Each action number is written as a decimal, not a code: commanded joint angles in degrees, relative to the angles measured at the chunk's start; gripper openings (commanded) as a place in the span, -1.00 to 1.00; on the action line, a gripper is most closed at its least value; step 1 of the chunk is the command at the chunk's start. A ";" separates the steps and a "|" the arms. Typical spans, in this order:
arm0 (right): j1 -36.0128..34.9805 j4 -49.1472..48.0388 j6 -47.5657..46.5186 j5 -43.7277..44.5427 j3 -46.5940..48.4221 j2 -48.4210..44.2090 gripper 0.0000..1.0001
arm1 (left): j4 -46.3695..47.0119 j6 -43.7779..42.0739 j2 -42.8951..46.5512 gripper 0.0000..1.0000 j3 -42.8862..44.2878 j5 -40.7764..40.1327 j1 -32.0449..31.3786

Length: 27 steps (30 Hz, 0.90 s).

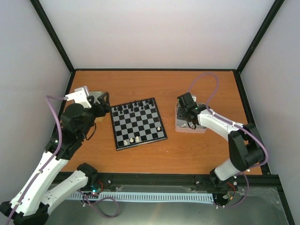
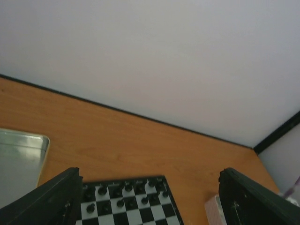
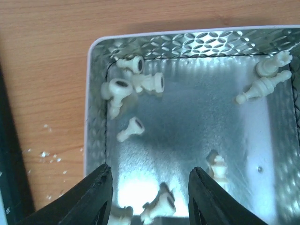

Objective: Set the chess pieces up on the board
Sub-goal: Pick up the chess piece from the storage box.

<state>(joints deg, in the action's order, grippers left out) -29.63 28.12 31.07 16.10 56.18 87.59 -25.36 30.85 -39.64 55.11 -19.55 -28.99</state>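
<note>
The right gripper (image 3: pixel 149 197) hung open and empty over the chess pieces (image 3: pixel 130 130) lying in the metal tray (image 3: pixel 96 93), apparently about to pick, needing a descent onto one piece before carrying it to the board (image 1: pixel 138 123), while the left gripper (image 2: pixel 151 199) gaped empty.

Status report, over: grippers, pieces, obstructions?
Left gripper open beside board. Right gripper open over tray. Chess pieces loose in tray, many on board. Nothing blocking.
</note>
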 commanded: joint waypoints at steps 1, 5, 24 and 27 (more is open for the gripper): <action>4.00 -10.34 -0.35 -6.52 -1.18 1.51 -0.11 | 2.67 0.34 -0.42 0.63 -2.53 5.47 -0.14; 6.36 -15.24 3.61 -6.94 -1.08 3.53 -0.39 | 3.38 2.32 -1.04 0.65 -5.19 8.30 -0.10; 10.24 -17.06 13.37 -17.64 5.35 15.34 -0.32 | 4.42 4.49 -3.38 0.65 -7.52 10.50 -0.09; 10.37 -14.80 13.58 -17.71 6.58 16.35 -0.34 | 4.41 4.49 -3.50 0.65 -7.58 10.45 -0.10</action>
<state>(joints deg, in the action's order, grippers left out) -19.92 11.25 43.16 -1.30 60.71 102.17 -22.35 34.65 -42.96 47.35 -9.58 -28.99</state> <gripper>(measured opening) 0.336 0.827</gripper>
